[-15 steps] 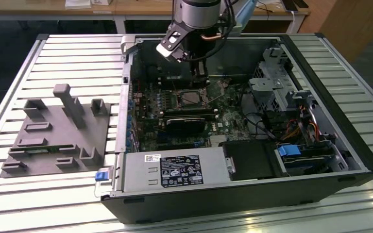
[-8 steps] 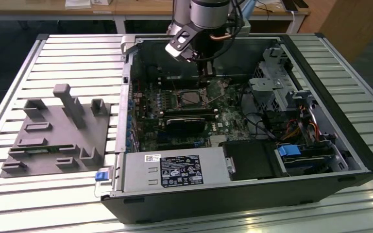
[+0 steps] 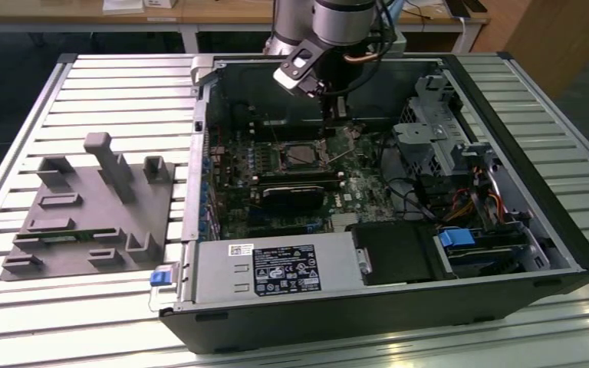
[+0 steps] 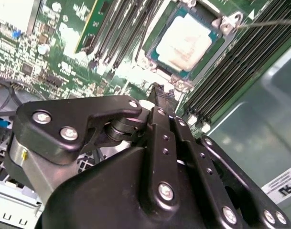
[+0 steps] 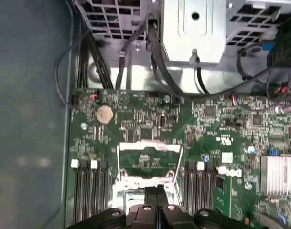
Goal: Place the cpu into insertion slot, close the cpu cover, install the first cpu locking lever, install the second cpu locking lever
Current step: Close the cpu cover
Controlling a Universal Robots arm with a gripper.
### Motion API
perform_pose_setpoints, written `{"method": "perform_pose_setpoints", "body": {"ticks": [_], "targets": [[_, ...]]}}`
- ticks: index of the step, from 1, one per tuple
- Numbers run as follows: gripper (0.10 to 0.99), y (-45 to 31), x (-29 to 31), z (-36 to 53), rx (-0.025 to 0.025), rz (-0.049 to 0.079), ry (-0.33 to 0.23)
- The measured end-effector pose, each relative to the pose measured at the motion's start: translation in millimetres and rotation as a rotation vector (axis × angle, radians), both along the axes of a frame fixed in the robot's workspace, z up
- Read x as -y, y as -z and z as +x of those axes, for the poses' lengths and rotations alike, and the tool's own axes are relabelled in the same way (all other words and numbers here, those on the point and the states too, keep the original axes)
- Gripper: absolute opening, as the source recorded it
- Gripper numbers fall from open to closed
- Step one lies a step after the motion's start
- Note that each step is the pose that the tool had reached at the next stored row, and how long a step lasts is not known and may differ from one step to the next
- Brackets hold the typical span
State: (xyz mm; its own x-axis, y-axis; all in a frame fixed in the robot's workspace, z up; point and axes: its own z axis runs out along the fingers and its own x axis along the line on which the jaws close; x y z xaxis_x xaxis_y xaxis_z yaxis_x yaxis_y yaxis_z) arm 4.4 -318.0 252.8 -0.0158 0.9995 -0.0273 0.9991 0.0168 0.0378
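1. Exterior view: my tool [image 3: 327, 126] hangs inside the computer case [image 3: 376, 322] on the table [image 3: 120, 92], just at half past one of the insertion slot [image 3: 281, 156].
2. Second wrist view: the cpu [image 4: 186, 40] lies flat in the slot, its silver top bare, near my tool. The tool is pressed together and grips nothing I can see.
3. First wrist view: the cpu cover [image 5: 149, 145] looks raised on its hinge, close to my tool; I cannot tell whether they touch. I judge the seating done and the cover-closing in hand. That calls for pressing the frame flat without nudging the cpu.
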Motion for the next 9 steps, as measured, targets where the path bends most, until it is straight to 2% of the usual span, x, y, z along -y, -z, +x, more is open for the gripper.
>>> {"method": "perform_pose_setpoints", "body": {"ticks": [5,9], "targets": [[0.114,1.2,-0.9,10.4,-0.0066,0.0,-0.001],[0.114,1.7,-1.2,14.9,-0.009,0.0,-0.002]]}}
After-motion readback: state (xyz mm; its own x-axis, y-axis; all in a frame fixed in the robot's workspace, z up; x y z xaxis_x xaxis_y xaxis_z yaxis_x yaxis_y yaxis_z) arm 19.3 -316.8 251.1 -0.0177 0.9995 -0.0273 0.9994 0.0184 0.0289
